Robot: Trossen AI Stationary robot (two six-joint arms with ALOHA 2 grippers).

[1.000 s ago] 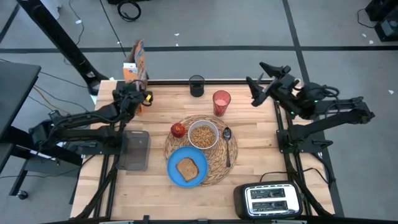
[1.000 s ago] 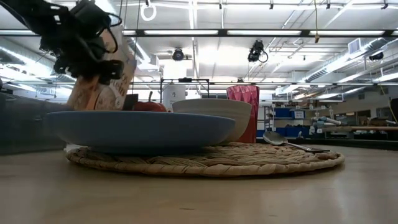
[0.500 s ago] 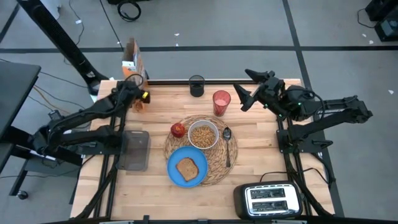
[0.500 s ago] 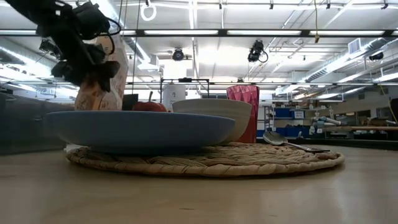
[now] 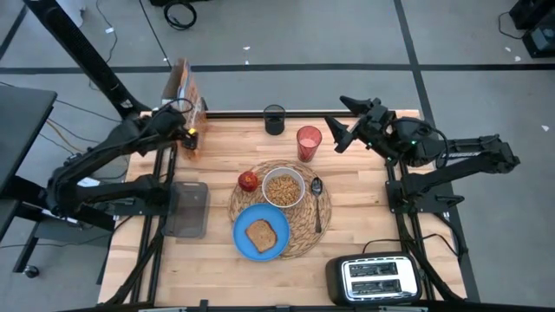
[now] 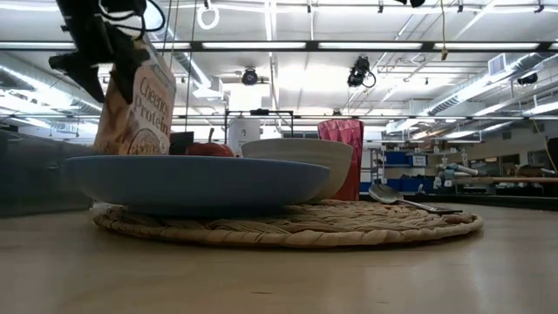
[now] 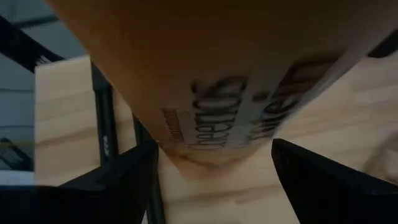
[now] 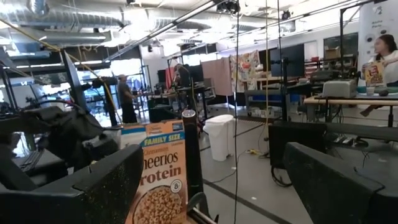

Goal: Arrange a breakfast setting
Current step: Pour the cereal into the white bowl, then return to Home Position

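Placemat [image 5: 305, 227] carries toast-topped blue plate [image 5: 241, 241] and cereal-filled bowl [image 5: 284, 188]; left end effector [image 5: 185, 137] grips cereal box [image 5: 183, 84].

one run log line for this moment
left gripper: shut on cereal box, far-left table edge | right gripper: open, beside red cup

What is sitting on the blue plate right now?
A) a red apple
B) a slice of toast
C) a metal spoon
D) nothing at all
B: in the high view the toast slice lies in the middle of the blue plate, while the red apple and the metal spoon rest on the placemat instead.
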